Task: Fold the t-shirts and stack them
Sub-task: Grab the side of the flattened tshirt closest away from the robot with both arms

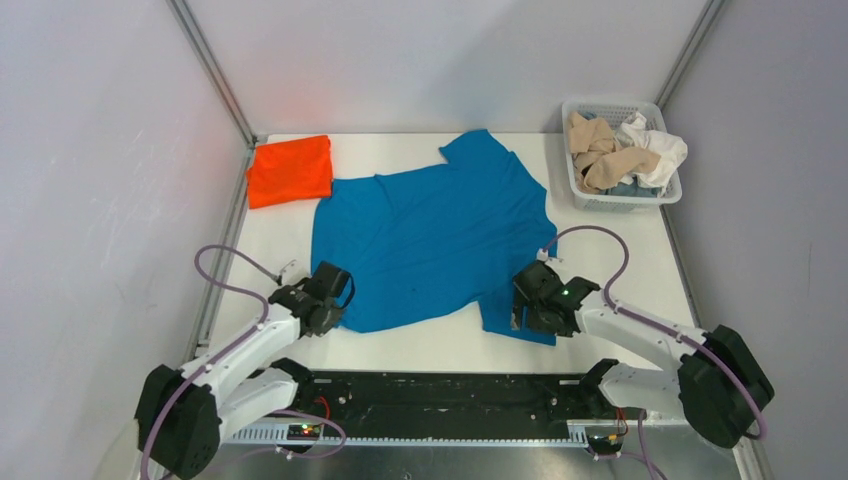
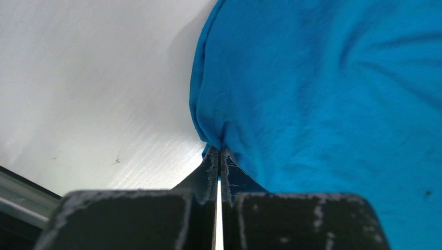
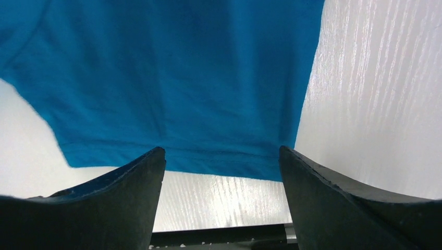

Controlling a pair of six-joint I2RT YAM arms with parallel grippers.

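left hand (image 2: 219, 151): fingers pressed together, pinching a bunched bit of the blue shirt's edge; cloth puckers at the tips
left hand place: low over the near-left part of the tabletop (image 1: 440, 345), at the shirt's near-left corner
right hand (image 3: 221, 153): fingers spread wide, nothing between them gripped
right hand place: near-right part of the tabletop, over the shirt's near-right flap; the flap's stitched hem runs across the gap between the fingers; cannot tell if the tips touch cloth
blue shirt (image 1: 430, 240): spread mostly flat across the middle of the tabletop, a few soft wrinkles, one sleeve pointing to the far edge, another flap reaching toward the near edge by the right hand
orange shirt (image 1: 290, 170): folded into a neat rectangle at the far-left corner, just beside the blue shirt's far-left edge
basket (image 1: 620, 203): white lattice, at the far-right corner, apart from the blue shirt
beige shirt (image 1: 600, 150): crumpled in the basket, left side
white shirt (image 1: 655, 145): crumpled in the basket, right side, touching the beige shirt, spilling over the rim
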